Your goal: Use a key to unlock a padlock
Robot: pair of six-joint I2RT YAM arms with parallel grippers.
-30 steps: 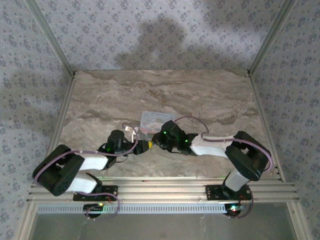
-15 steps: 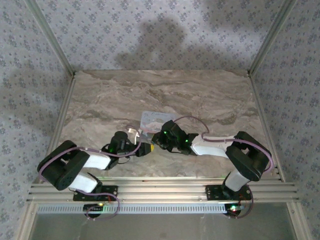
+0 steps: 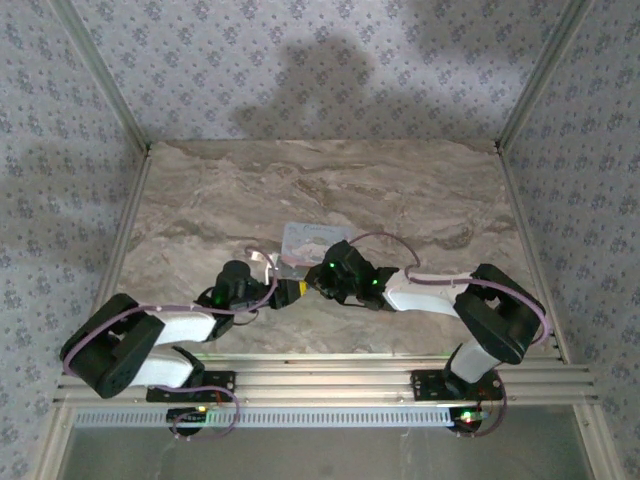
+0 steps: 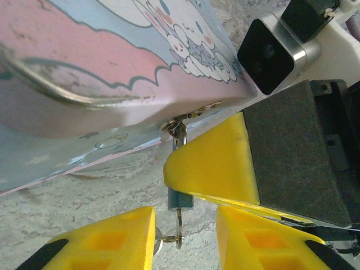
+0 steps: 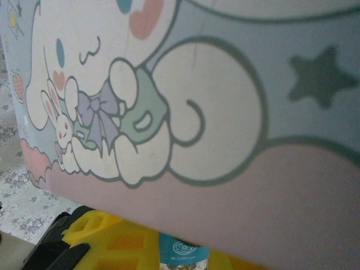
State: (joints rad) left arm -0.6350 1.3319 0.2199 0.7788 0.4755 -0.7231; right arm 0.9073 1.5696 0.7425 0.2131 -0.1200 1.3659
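The tiny blue-tinted padlock (image 4: 180, 198) hangs by its shackle from the hasp of the cartoon tin (image 4: 112, 62) at the tin's front edge. A small key (image 4: 179, 228) sticks out of the padlock's bottom, its ring beside it. My right gripper (image 3: 314, 282) is shut on the padlock (image 5: 183, 251), with one yellow finger (image 4: 211, 163) lying over the lock body. My left gripper (image 4: 185, 243) is open around the key, whose head touches the left finger (image 4: 107, 242). The other left finger (image 4: 264, 236) stands clear of it.
The tin (image 3: 305, 240) lies mid-table on the marble top (image 3: 400, 190), with both grippers meeting at its near edge. The right wrist's camera and black body (image 4: 304, 146) crowd close to the left gripper. Metal frame rails (image 3: 320, 375) run along the near edge.
The left arm's elbow swung right and then back left, while its gripper stayed at the tin's front edge. The right arm has held still.
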